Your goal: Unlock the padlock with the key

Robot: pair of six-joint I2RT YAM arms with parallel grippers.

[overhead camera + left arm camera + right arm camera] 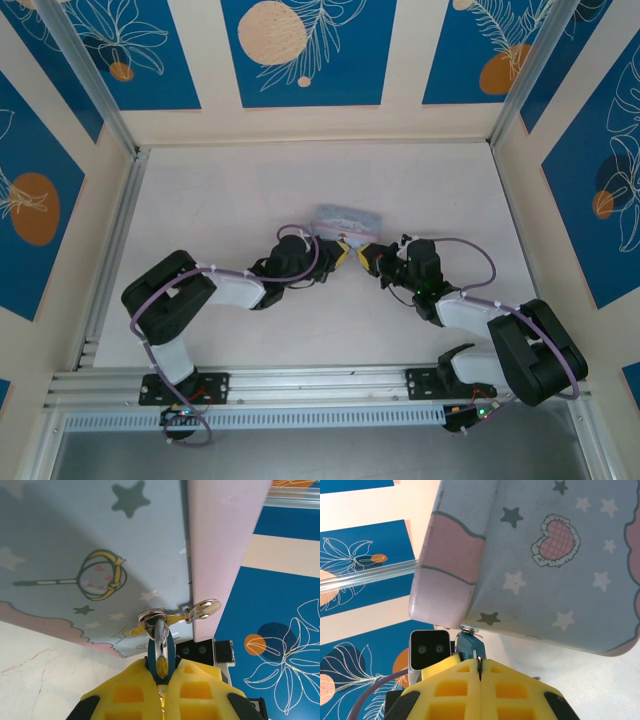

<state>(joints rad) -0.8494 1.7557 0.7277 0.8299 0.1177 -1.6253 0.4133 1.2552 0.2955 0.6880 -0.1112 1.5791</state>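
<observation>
The pale blue tin (347, 218) lies around the middle of the worktop (230, 190), somewhat nearer its far edge, with both arms meeting at the tin's near side. Its print shows dark and white stars, a frilled pink heart, a gold-ringed wand and a pink scalloped band (no lettering on it is clear enough to read).

The left gripper (161, 672) is clenched on the padlock (161, 650), a small teal body with a shiny metal front that hangs from the silver hasp (155, 615) at the tin's edge.

The right gripper (479, 662) has its yellow pads pressed together on a thin sliver of metal, apparently the key (478, 656), right under the padlock.
</observation>
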